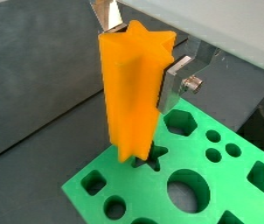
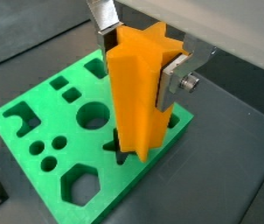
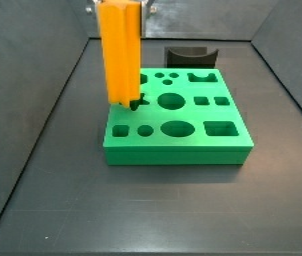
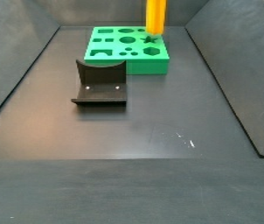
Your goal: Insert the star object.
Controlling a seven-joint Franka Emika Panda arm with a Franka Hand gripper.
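On dark grey floor, green block (image 3: 178, 128) with shaped holes; upright above its nine-o'clock edge, star object (image 3: 119, 52), bright orange ridged bar, lower tip beside star-shaped hole, clamped near top between silver fingers (image 1: 177, 77) of gripper (image 1: 142, 54).

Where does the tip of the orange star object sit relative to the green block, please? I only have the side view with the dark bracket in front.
Observer: In a wrist view the star object has its lower end beside the green block's star-shaped hole.
Operator: Is the gripper holding it?
Observer: Yes, the gripper clamps its upper part between silver fingers.
Operator: Is it upright?
Observer: In a side view it stands roughly upright.
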